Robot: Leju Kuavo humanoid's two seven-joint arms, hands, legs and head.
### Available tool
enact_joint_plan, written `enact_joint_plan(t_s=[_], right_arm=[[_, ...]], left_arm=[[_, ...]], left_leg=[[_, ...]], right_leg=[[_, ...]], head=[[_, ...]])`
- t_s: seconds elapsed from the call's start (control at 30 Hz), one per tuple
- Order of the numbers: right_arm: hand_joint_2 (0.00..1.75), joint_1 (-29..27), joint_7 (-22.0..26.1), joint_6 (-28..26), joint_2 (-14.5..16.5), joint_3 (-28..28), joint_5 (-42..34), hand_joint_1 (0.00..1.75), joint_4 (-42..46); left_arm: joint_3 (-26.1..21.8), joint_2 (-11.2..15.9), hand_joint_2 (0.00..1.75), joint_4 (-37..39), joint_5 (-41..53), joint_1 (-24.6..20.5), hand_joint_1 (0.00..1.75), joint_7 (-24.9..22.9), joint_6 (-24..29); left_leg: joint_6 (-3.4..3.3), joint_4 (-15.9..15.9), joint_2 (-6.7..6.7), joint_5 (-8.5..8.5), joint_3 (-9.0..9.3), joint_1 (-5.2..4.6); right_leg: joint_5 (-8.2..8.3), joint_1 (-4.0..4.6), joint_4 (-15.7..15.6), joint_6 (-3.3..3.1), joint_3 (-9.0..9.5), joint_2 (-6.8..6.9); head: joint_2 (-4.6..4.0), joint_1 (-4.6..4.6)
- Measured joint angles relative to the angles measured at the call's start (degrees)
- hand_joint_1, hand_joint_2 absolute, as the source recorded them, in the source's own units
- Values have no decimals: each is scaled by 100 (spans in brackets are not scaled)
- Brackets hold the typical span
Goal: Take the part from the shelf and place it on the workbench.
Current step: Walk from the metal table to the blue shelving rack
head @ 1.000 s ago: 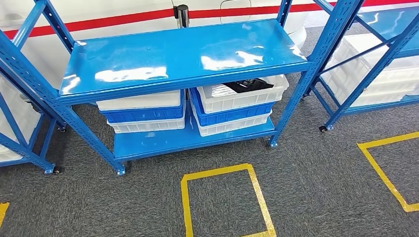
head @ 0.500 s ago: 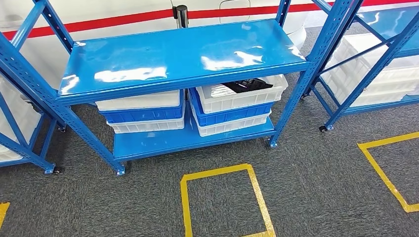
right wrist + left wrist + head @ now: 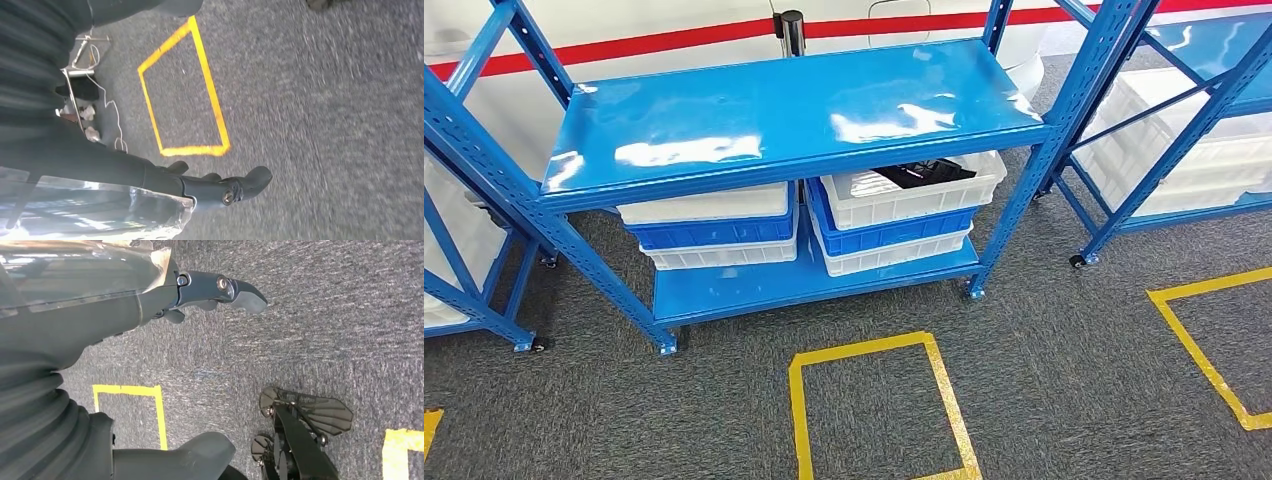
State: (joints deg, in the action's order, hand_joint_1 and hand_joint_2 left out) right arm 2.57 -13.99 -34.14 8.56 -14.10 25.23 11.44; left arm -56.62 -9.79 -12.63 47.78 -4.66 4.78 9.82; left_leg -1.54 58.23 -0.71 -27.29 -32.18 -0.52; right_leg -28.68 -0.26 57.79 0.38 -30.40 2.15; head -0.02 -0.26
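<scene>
The black part (image 3: 921, 173) lay in the top white bin (image 3: 914, 195) under the blue shelf (image 3: 784, 110). Both hands, left (image 3: 150, 300) and right (image 3: 200, 187), hung over carpet, fingers spread, holding nothing.

Black part (image 3: 921, 173), dark plastic or metal, irregular flat shape, lies in topmost white plastic crate (image 3: 904, 200) of right-hand stack. Position: centre-right of head view, lower level of blue steel shelf (image 3: 774, 120). Partly hidden under upper deck.
</scene>
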Motion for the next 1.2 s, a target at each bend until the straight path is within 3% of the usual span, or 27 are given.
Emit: enact_joint_plan(t_s=[0.13,0.17,0.27,0.3,1.2], right_arm=[[175,-96,143,347,-74,74,-255,0,86],[131,-121,178,435,-96,102,-319,0,110],[0,-199,282,693,-158,185,-507,0,184],[0,-227,316,776,-178,213,-569,0,207],[0,-925,1243,3069,-737,1111,-2264,0,886]], left_arm=[[500,82,175,-86,-485,117,0,-49,-94],[635,103,175,-109,-608,149,0,-61,-119],[1037,166,44,-179,-970,247,0,-93,-191],[1174,188,0,-200,-1091,277,0,-103,-216],[4813,773,0,-818,-4311,1106,0,-411,-863]], left_leg=[[0,0,0,-1,1,0],[0,0,0,-1,1,0],[0,0,0,-1,1,0],[0,0,0,-1,0,0],[-3,-1,0,-13,1,0]], right_leg=[[0,0,0,0,0,0],[0,0,0,0,0,0],[0,0,-1,0,0,0],[0,0,0,0,0,0],[-4,0,-2,-1,-38,0]], head=[[0,1],[0,-1],[0,-1],[0,0],[0,-1]])
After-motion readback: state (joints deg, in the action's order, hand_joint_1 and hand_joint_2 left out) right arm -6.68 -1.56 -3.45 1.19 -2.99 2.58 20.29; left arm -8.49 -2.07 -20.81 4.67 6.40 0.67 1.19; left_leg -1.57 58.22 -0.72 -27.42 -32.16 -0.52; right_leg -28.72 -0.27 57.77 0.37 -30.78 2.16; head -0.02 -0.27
